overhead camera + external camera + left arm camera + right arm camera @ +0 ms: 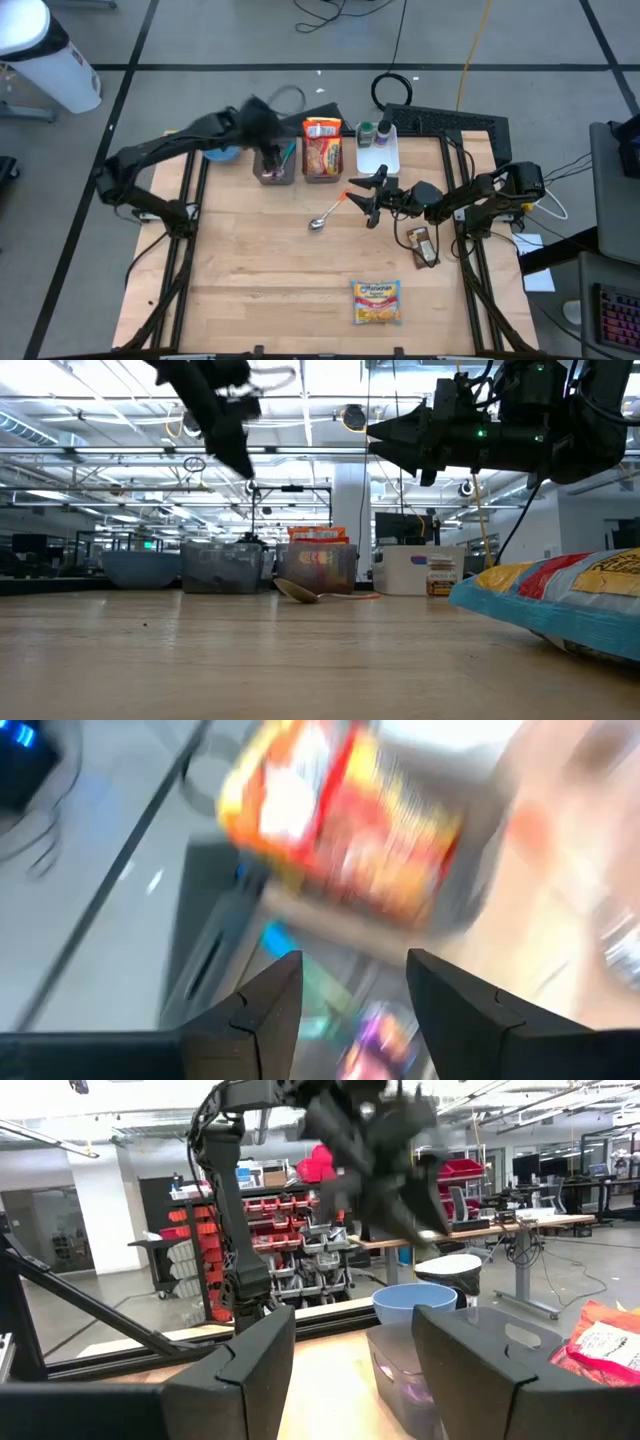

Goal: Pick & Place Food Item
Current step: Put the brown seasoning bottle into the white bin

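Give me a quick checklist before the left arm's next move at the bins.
1. Left claw open, nothing between its fingers: ok.
2. Left claw above the grey bin by the table's far edge: ok.
3. Item settled inside that bin: ok.
4. Right claw open, parked mid-table beside the spoon: ok.
5. Noodle packet lies flat at the near edge, unobstructed: ok.
6. Neighbouring bin holds a red packet: ok.
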Tool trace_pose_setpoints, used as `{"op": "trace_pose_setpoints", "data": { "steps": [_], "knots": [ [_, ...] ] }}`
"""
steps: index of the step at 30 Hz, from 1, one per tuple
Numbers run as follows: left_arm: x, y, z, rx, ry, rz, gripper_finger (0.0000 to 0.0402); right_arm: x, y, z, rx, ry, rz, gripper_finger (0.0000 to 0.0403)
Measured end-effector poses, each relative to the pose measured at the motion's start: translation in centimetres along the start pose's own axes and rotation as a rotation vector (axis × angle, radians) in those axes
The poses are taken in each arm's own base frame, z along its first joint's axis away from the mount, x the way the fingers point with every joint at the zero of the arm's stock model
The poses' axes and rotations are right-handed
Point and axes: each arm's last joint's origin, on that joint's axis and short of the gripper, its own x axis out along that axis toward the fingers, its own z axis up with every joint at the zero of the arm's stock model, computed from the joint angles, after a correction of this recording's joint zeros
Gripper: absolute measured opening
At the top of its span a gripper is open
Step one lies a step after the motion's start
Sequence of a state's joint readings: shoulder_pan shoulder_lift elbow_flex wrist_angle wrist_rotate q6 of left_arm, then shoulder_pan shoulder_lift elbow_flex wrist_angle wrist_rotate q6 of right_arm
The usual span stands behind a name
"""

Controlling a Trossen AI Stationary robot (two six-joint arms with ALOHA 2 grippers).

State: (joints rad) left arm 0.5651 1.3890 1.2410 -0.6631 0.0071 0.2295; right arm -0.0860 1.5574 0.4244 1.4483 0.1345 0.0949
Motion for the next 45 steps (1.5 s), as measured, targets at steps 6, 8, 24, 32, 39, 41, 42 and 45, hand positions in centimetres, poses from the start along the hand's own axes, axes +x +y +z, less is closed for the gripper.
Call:
{"op": "trace_pose_setpoints", "data": {
  "steps": [6, 8, 24, 32, 39, 41, 42, 45],
  "knots": [
    [-3.5, -0.2, -0.3, -0.018, -0.326, -0.24, 0.0168, 0.0, 0.0, 0.0, -0.003, 0.002, 0.0, 0.0196],
    [-3.5, -0.7, -1.2, -0.021, -0.388, -0.278, 0.0164, 0.0, 0.0, -0.2, -0.005, 0.016, -0.001, 0.0196],
    [-2.1, -7.4, -4.5, -0.21, -0.879, -0.676, 0.0159, 0.0, 0.0, -0.6, 0.149, 0.066, -0.004, 0.0196],
    [-5.0, -12.8, -3.8, -0.206, -1.014, -0.839, 0.0159, -0.3, 0.4, -2.3, 0.21, 0.233, -0.02, 0.0196],
    [-6.9, -17.2, -4.7, -0.241, -1.042, -0.783, 0.0159, -0.8, 2.8, -2.5, 0.289, 0.265, 0.063, 0.0196],
    [-7.4, -18.2, -5.0, -0.248, -1.05, -0.751, 0.0159, -1.0, 3.5, -2.6, 0.296, 0.273, 0.092, 0.0196],
    [-7.7, -18.7, -5.3, -0.253, -1.049, -0.74, 0.0159, -1.1, 3.9, -2.6, 0.297, 0.277, 0.105, 0.0196],
    [-8.4, -19.7, -5.8, -0.258, -1.051, -0.719, 0.0159, -1.4, 4.7, -2.7, 0.299, 0.291, 0.134, 0.0196]
  ]
}}
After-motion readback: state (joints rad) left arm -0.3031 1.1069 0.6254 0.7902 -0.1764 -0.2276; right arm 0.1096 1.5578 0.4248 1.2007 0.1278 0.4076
